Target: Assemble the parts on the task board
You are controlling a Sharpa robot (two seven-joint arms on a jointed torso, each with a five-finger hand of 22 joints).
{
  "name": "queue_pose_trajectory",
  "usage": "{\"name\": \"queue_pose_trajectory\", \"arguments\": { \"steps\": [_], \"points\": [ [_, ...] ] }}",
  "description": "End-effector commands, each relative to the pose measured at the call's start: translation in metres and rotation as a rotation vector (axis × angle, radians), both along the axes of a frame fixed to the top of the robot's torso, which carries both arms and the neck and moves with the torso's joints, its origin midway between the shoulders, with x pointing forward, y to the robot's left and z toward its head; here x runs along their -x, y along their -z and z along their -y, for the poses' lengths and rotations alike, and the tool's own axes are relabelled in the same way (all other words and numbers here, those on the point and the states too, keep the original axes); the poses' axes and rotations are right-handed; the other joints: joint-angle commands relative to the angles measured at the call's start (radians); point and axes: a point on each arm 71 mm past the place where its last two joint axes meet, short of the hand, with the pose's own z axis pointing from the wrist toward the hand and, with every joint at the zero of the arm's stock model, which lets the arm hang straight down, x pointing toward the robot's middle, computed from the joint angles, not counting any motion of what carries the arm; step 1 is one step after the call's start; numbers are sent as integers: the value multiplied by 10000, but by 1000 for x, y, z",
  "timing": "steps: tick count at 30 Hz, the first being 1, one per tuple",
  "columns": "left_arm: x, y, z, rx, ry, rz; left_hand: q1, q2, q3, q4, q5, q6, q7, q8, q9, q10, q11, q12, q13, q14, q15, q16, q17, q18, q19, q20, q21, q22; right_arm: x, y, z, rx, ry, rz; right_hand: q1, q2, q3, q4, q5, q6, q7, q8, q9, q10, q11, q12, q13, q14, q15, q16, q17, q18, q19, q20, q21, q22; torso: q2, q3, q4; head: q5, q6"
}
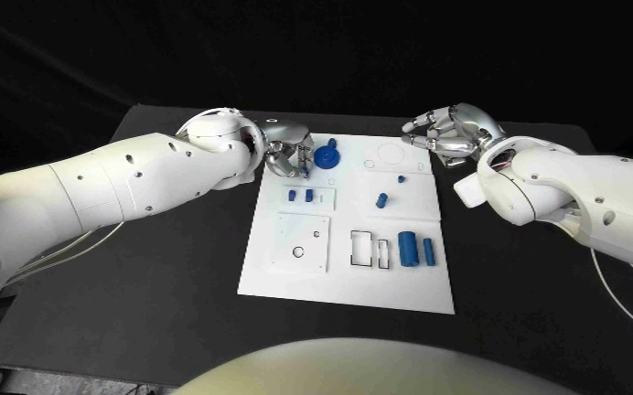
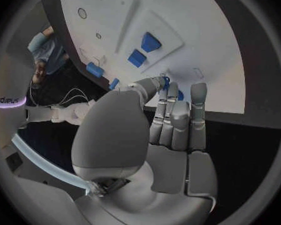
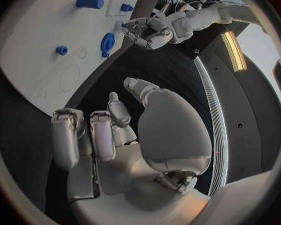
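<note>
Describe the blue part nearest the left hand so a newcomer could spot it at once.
Start at the white task board in the middle of the black table. Go to its far corner on the robot's left, where the left hand hovers. Right beside the fingers lies the teardrop-shaped blue part, rounder and broader than the small blocks and cylinders nearer the robot.

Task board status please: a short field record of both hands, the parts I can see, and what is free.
left hand: at the board's far left corner, fingertips pinching a small blue part
right hand: off the board's far right corner, fingers curled, holding nothing
task board: white plate, flat on the black table
round-headed part: lying free beside the left hand
cylinder: lying near the right edge, by the rectangular slots
</note>
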Motion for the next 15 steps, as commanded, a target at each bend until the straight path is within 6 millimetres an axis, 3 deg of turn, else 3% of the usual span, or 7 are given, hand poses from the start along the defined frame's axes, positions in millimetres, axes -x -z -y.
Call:
{"name": "queue_pose_trajectory", "arguments": {
  "steps": [1, 15],
  "points": [
    [1, 2, 1, -225, 75, -216, -91, -3, 13, -29, -48, 86, 0, -34, 3, 81, -1, -68, 3, -22, 6, -32, -19, 32, 10, 8, 10, -2, 0, 1, -1, 0, -123, -58, -41, 67, -9, 51, 5, -62, -20, 53, -12, -14, -8, -65, -13, 519, -17, -68, 499, 64, 352, -23, -46, 1484, -3, -5, 2, -10, -12],
    [0, 6, 5, -241, 110, -372, -108, -2, 15, -28, -63, 99, -6, -40, 12, 102, -7, -92, 5, -26, 0, -40, -37, 40, -21, 8, -17, -43, 1, 1, -2, -4, -139, -64, -41, 67, -9, 51, 5, -62, -20, 53, -12, -14, -8, -65, -13, 519, -17, -68, 499, 64, 352, -23, -46, 1484, 7, -11, 1, 34, -8]
  ]
}}
